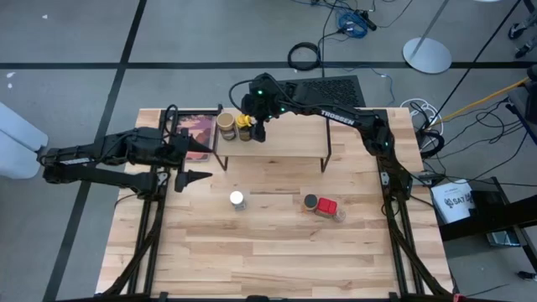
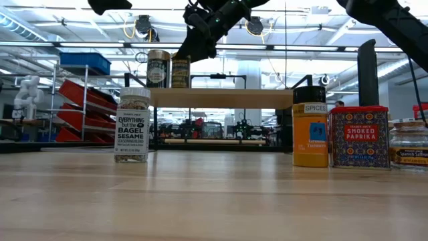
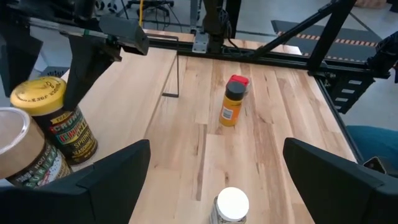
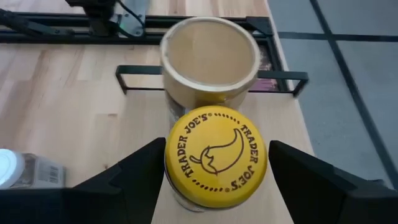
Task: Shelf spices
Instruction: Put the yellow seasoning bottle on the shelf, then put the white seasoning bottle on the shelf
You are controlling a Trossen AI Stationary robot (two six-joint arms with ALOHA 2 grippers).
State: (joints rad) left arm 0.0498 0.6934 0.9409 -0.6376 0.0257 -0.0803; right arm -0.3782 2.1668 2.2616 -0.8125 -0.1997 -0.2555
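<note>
High view: two of the spices sit on the shelf [image 1: 277, 149] at its left end, upper centre of the frame, the tan jar [image 1: 226, 126] and the yellow-lidded jar [image 1: 243, 126] touching or just beside each other; left on the tabletop [image 1: 252, 252] below the shelf are the white-lidded jar [image 1: 237, 200] mid-frame and, to its right, the dark-lidded orange jar [image 1: 310, 203] next to the red box [image 1: 327, 206], plus one more jar at the far right edge of the low view, so roughly a third done by my read; right gripper [image 1: 254, 127] is right over the yellow-lidded jar, fingers spread either side of its lid and not clamping it, looks released; left gripper [image 1: 195, 165] hangs wide open and empty at centre left, beside the shelf's left end
</note>
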